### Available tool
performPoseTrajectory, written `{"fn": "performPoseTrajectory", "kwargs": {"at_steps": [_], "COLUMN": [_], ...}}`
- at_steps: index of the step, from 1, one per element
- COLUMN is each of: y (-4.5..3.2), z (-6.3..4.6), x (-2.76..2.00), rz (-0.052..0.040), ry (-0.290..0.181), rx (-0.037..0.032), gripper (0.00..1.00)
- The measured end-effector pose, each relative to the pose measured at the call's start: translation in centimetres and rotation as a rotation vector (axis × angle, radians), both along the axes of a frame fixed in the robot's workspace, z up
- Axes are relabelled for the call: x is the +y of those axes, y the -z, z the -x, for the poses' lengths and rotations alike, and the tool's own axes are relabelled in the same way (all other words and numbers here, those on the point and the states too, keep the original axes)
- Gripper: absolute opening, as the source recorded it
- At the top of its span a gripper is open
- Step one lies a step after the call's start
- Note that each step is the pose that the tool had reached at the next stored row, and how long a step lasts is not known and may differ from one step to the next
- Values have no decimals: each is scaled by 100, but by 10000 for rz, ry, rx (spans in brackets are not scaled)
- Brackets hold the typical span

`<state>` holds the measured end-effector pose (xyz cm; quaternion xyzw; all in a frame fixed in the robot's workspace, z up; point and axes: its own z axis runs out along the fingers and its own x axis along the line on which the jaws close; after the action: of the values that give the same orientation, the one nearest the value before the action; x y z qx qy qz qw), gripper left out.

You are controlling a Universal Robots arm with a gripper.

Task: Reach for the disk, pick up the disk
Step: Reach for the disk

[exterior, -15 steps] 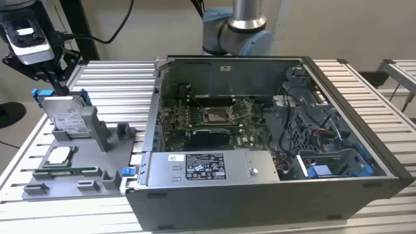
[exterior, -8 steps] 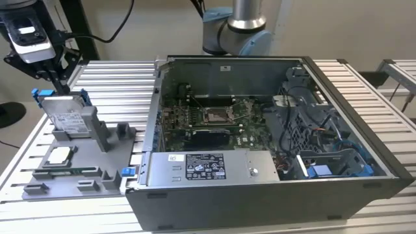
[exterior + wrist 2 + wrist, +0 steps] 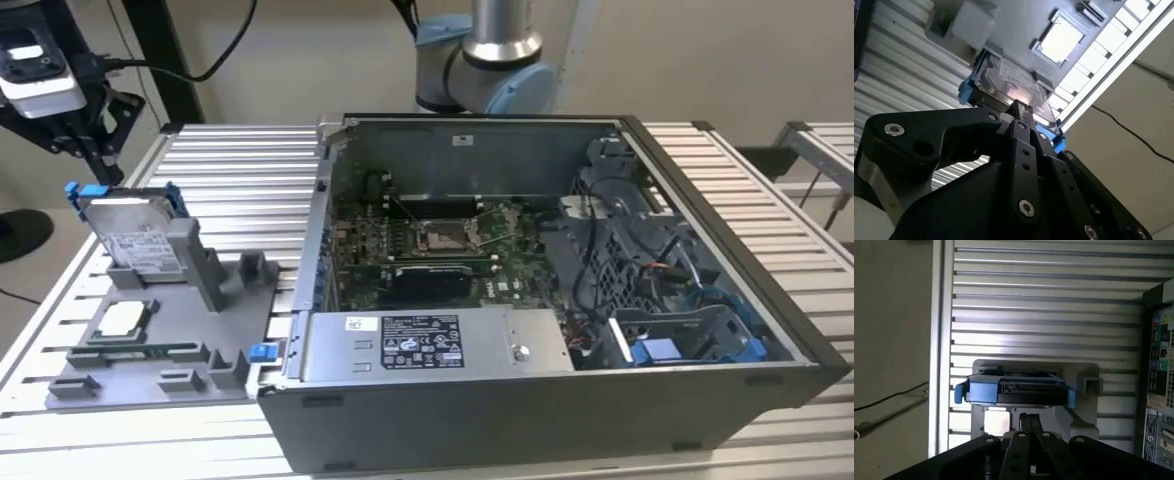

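Pincer (image 3: 1019, 106) closed near disk (image 3: 1010, 85) | second wrist view: disk's labelled face

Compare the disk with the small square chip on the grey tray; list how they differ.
The disk stands upright on its edge; the chip lies flat. The disk is larger and rectangular; the chip is smaller and square. The disk carries blue rails along its edges; the chip has none. Both are silver-grey and sit on the grey tray.

The exterior view is evenly lit; the open grey metal computer case (image 3: 534, 420) darkens inside toward three o'clock. Glare whitens the flat silver-grey disk (image 3: 1014, 87) in the second wrist view.
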<state>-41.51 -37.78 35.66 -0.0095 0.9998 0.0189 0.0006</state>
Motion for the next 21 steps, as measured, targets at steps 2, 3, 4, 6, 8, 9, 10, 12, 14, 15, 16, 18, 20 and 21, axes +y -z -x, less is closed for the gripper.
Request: {"fn": "performPoseTrajectory", "kwargs": {"at_steps": [2,3,4,6,8,9,10,12,14,15,16,18,20,21], "y": [1,2,2,4,5,5,5,5,5,5,5,5,4,5], "z": [88,134,177,248,284,285,285,286,287,287,287,287,289,289], "x": [42,64,83,120,139,140,140,140,140,140,140,140,140,140], "rz": [0,0,0,0,0,1,0,0,0,0,0,0,7,16], "ry": [-1,0,0,-1,0,0,-1,-1,-1,-1,-1,-36,-148,-281], "rx": [-4,-6,-6,-6,-7,-6,-7,-7,-7,-7,-6,-7,-5,-6], "gripper": [0,0,0,0,0,0,0,0,0,0,0,0,0,0]}}
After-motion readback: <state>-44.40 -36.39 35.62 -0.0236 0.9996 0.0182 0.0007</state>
